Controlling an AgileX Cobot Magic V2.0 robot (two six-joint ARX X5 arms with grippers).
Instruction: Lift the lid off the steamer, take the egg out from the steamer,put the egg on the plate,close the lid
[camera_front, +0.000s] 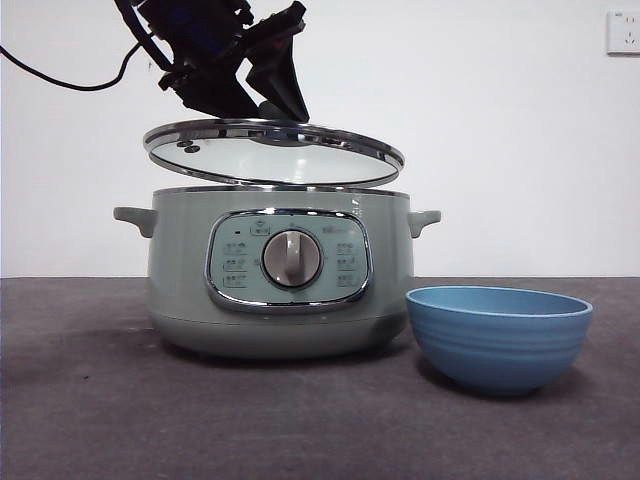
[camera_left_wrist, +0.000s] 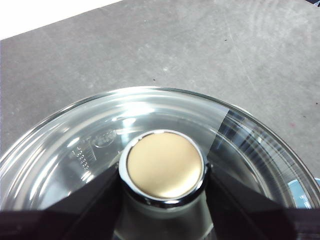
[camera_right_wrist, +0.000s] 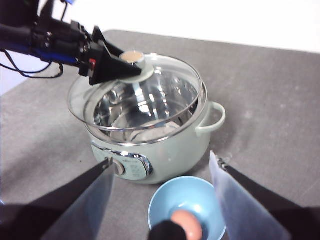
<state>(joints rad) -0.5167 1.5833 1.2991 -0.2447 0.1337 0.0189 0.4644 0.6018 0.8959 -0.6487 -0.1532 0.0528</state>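
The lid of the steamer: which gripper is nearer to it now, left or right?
Left. The left gripper is shut on the knob of the lid, holding it just above the steamer. The right gripper is open, apart from it, above the plate.

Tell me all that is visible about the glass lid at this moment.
The lid is a round disc of clear glass with a chrome rim and a round knob that has a pale cap in a chrome ring. The left gripper is shut on the knob, one jaw on each side. The lid hangs just above the steamer, slightly tilted and offset, not resting on its rim. Through the glass the shiny metal inside of the steamer shows. Nothing else touches the lid.
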